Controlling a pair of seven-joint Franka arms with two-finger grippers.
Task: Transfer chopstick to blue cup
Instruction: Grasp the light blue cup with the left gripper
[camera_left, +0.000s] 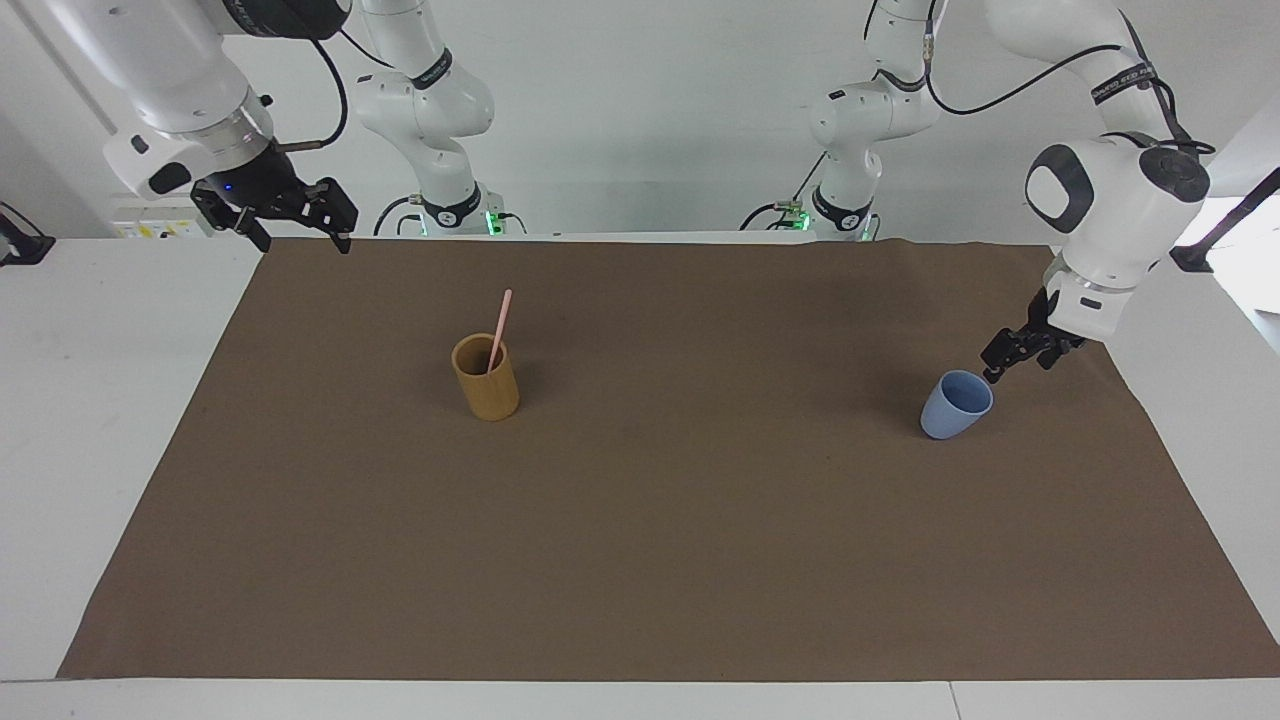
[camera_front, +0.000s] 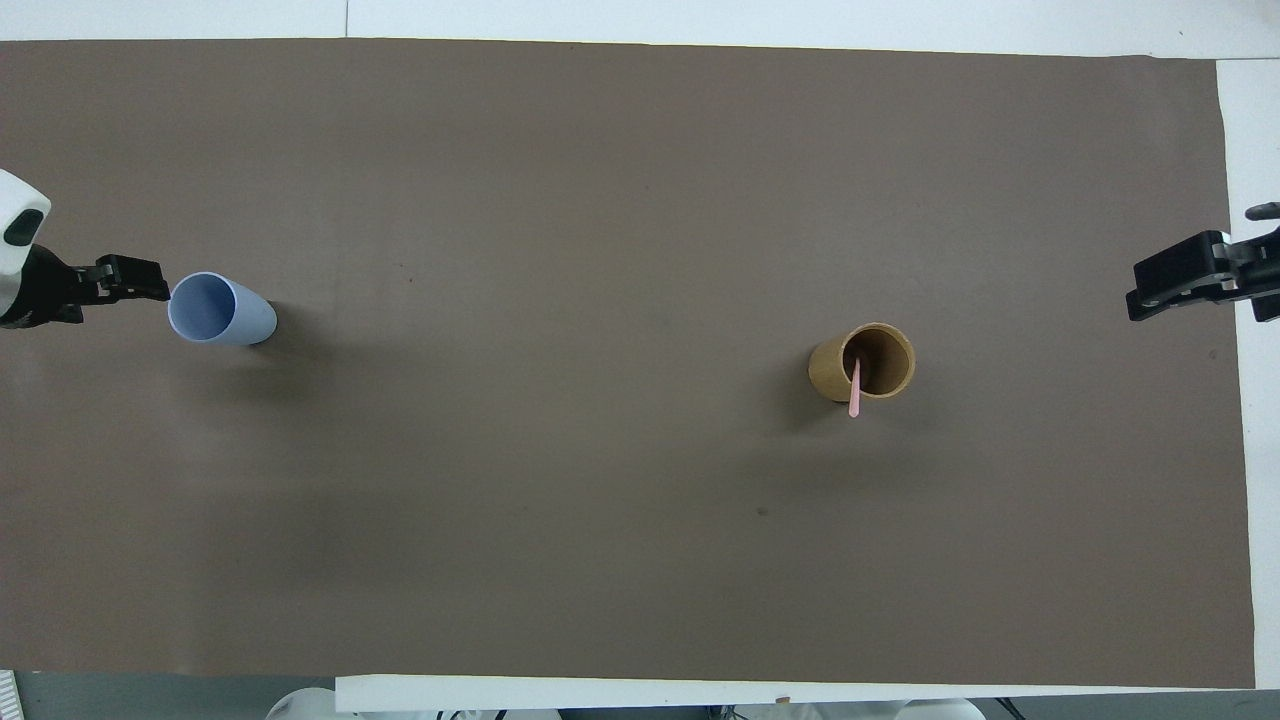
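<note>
A white table (camera_left: 110, 420) fills most of the scene, and a large brown mat (camera_left: 660, 540) covers nearly all of its top, leaving bare white strips along the edges and at both ends. The mat lies flat, with a slight ripple along its edge nearest the plain white wall (camera_left: 650, 110). Even, soft light falls on it, casting faint shadows.
</note>
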